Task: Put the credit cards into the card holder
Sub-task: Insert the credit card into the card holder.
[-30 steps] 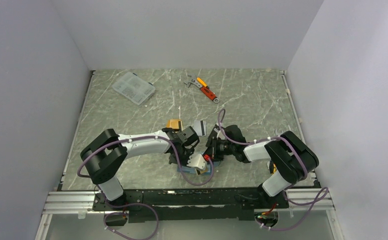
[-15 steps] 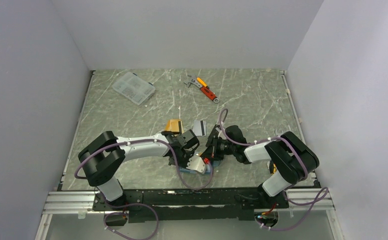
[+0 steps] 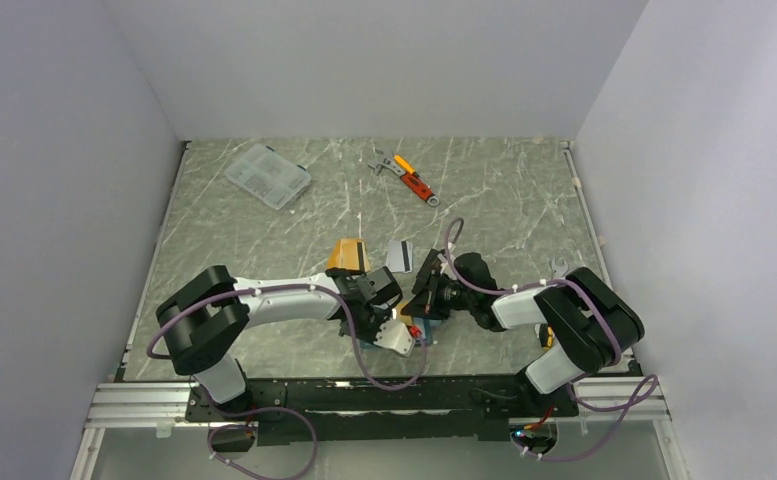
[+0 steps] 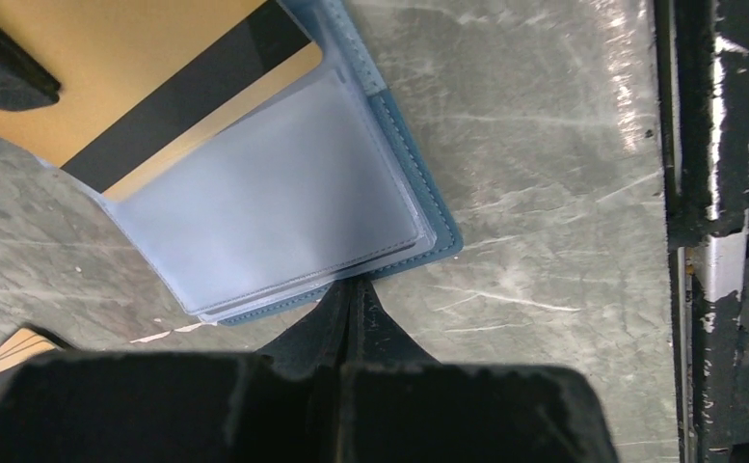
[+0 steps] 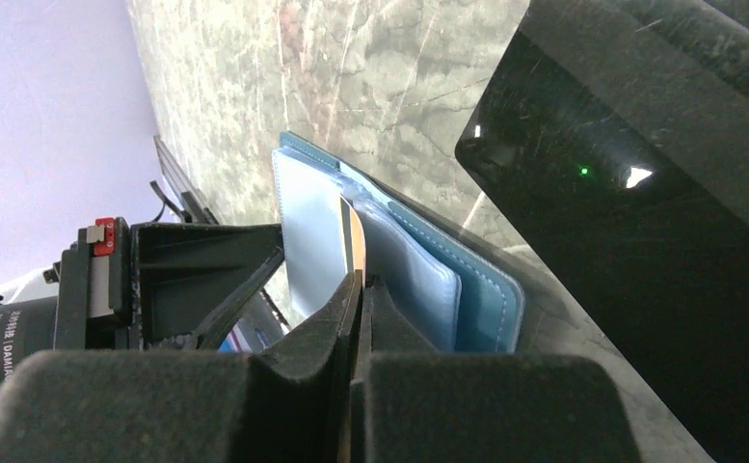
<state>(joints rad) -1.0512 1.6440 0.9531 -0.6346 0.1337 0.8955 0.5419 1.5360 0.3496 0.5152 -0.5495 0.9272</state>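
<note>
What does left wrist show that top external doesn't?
Only left wrist: an orange-gold card, dark stripe up, its corner tucked behind the clear pocket of the teal card holder, and the left gripper shut at the holder's near edge.
Only top external: a clear compartment box, an orange-handled wrench and a silver-grey card lying loose.
Both: the left gripper and the marble tabletop. From above, the holder is mostly covered.

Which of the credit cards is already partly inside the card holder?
The orange-gold card with the dark stripe, partly tucked under the card holder's clear pocket. The silver-grey card and the other orange-gold card lie loose on the table.
</note>
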